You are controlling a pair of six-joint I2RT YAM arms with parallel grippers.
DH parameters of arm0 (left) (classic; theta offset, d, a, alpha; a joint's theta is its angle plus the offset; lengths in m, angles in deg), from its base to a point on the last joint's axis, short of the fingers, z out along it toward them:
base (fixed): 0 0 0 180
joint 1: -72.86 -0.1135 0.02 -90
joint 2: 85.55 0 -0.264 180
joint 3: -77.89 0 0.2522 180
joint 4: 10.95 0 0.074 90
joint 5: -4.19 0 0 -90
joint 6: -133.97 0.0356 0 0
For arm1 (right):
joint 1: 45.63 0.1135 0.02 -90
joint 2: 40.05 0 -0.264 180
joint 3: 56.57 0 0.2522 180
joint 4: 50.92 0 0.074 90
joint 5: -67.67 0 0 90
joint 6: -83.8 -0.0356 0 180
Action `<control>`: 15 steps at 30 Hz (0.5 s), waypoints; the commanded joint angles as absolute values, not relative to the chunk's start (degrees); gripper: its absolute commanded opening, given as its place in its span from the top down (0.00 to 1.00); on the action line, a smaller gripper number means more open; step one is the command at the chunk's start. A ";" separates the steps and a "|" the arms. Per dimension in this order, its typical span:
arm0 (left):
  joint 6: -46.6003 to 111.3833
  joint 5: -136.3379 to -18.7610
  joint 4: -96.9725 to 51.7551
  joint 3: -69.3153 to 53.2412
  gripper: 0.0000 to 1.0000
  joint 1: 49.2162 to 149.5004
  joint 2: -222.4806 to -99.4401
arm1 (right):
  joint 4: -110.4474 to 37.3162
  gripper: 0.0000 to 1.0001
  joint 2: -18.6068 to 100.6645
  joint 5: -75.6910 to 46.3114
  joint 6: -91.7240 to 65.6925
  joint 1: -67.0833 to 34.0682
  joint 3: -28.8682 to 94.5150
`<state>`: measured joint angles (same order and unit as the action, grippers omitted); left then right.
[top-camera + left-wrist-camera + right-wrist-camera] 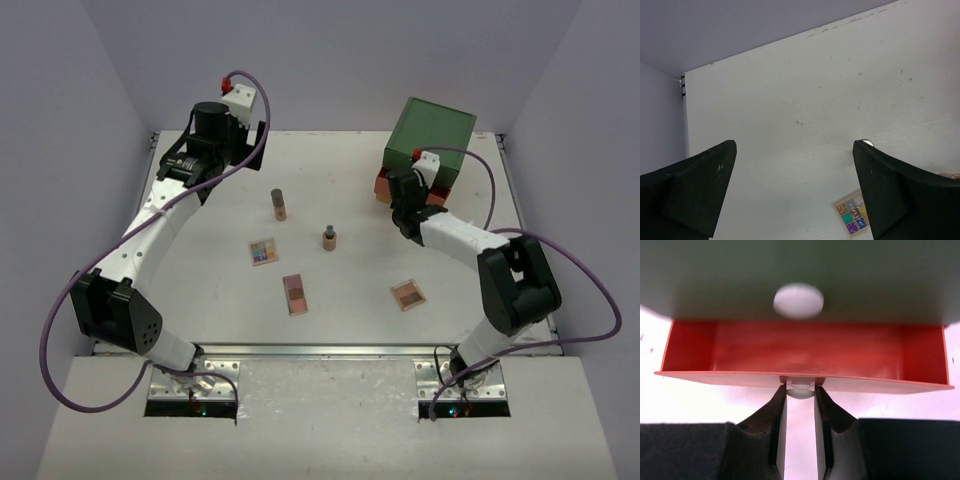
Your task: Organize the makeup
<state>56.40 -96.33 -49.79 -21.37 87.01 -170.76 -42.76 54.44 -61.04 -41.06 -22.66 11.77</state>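
My right end effector (800, 390) is nearest in its wrist view, pinching the white knob (800, 393) of the open orange drawer (715, 375). That grip is hidden from above. The top view shows the makeup mid-counter (200, 300): tall tube (279, 205), short tube (329, 237), multicolour palette (264, 250), pink-brown palette (295, 294) and second palette (407, 294). My left end effector (794, 145) is spread wide at far left.

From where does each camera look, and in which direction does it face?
Top external: above and behind the robot, facing down on the table; the left arm and right arm show.
Left wrist: on the left arm, facing bare table past the open left gripper.
Right wrist: facing the orange drawer, right gripper shut on its knob.
Shared: the multicolour palette shows in the top and left wrist views.
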 commanded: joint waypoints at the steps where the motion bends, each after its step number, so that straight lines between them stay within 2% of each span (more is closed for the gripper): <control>1: 56.89 -96.45 -47.12 -20.66 0.00 86.31 -170.01 | -42.93 1.00 47.99 -64.89 -45.81 -18.32 7.53; 13: 56.53 -95.40 -46.87 -19.74 0.00 86.32 -169.84 | -35.17 1.00 40.92 -64.29 -52.20 -12.62 -0.30; 15: 56.61 -95.09 -46.79 -19.34 0.00 86.31 -169.69 | -34.83 0.88 40.52 -64.11 -52.09 -12.59 -0.58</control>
<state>56.40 -95.94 -49.62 -20.12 87.01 -170.76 -35.33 42.41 -62.99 -50.03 -13.09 -0.23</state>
